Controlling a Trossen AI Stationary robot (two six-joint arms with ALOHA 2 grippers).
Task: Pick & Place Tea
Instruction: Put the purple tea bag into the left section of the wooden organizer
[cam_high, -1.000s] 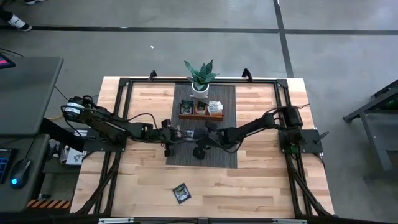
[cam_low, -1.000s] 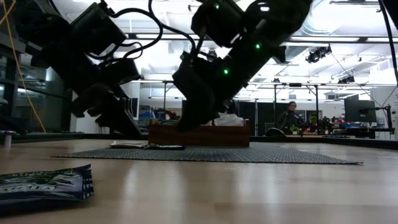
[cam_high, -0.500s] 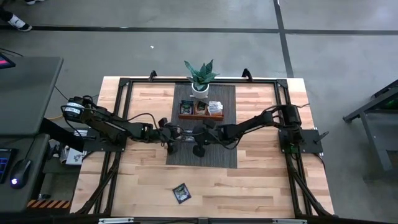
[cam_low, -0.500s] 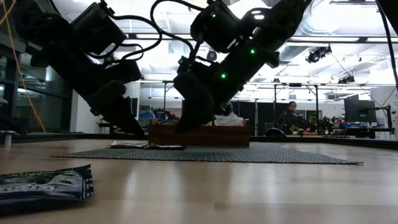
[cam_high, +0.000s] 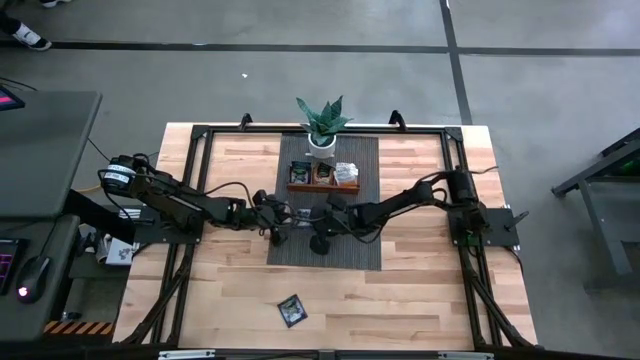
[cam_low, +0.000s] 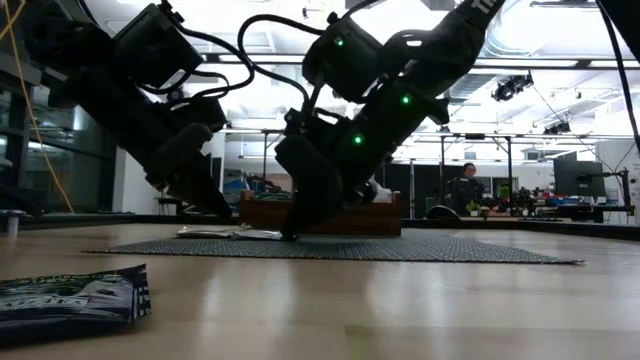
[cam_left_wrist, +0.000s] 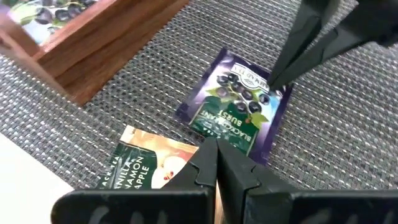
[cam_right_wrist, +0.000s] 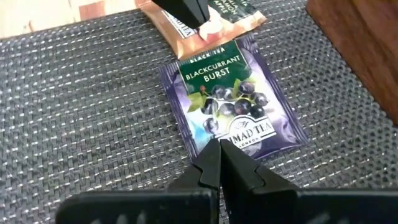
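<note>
Taking the woven grey mat (cam_high: 330, 245) as our landmark, we see furthest left, well off it on the bare wood toward the near edge of the table (cam_high: 430, 300), one dark tea sachet (cam_high: 291, 310) lying alone. On the mat's left part the left gripper (cam_high: 283, 214) points down with its jaws pressed together, holding nothing, its tips at the edge of a tan sachet (cam_left_wrist: 146, 163) printed with an apple. Just beside that lies a purple sachet (cam_right_wrist: 233, 112) labelled Blackcurrant Burst, with dark berries and green leaves on it, flat on the mat. The right gripper (cam_high: 322, 211), jaws likewise closed and empty, meets this sachet's opposite edge. That makes three loose sachets. At the mat's far end stands one wooden tray (cam_high: 322, 176) of three compartments, holding more sachets, dark ones and pale ones toward the right; we cannot count them. Behind it stands one potted plant (cam_high: 322, 125).
</note>
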